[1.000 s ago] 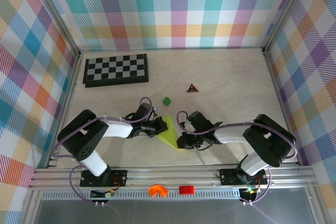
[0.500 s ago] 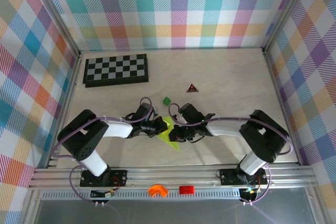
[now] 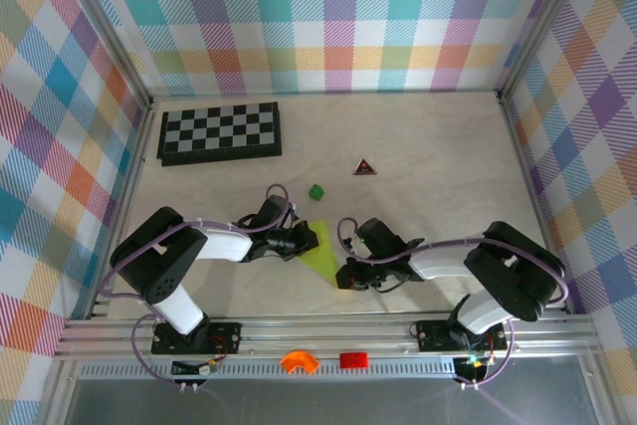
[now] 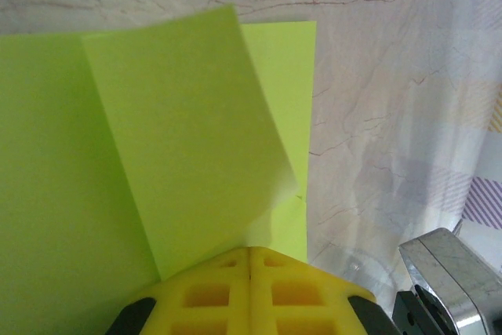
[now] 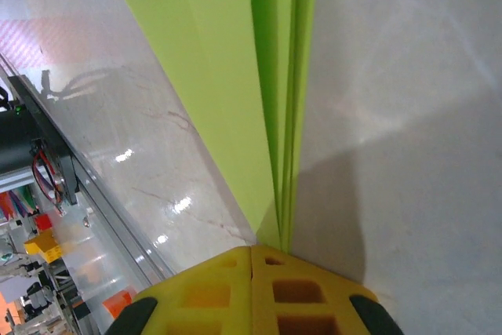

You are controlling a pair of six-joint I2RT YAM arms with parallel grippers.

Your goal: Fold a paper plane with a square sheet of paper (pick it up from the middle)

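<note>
The paper plane (image 3: 320, 251) is a narrow lime-green wedge lying on the table between the arms, with its point toward the near edge. My left gripper (image 3: 302, 242) is shut with its tip against the plane's left edge. In the left wrist view a folded flap of the plane (image 4: 180, 139) rises just ahead of the left gripper (image 4: 249, 250). My right gripper (image 3: 345, 274) is shut at the plane's near point. From the right wrist the plane's stacked layers (image 5: 227, 76) run edge-on down to the right gripper (image 5: 251, 249), beside the line where its pads meet.
A folded chessboard (image 3: 220, 132) lies at the back left. A small dark green block (image 3: 316, 191) sits just beyond the plane, and a red-and-black triangle (image 3: 365, 166) further back. An orange piece (image 3: 297, 361) and a red one (image 3: 352, 359) rest on the front rail.
The right gripper went up over the paper half a second ago and has come back down to the plane's near point. The paper looks much the same. The left arm stayed put.
</note>
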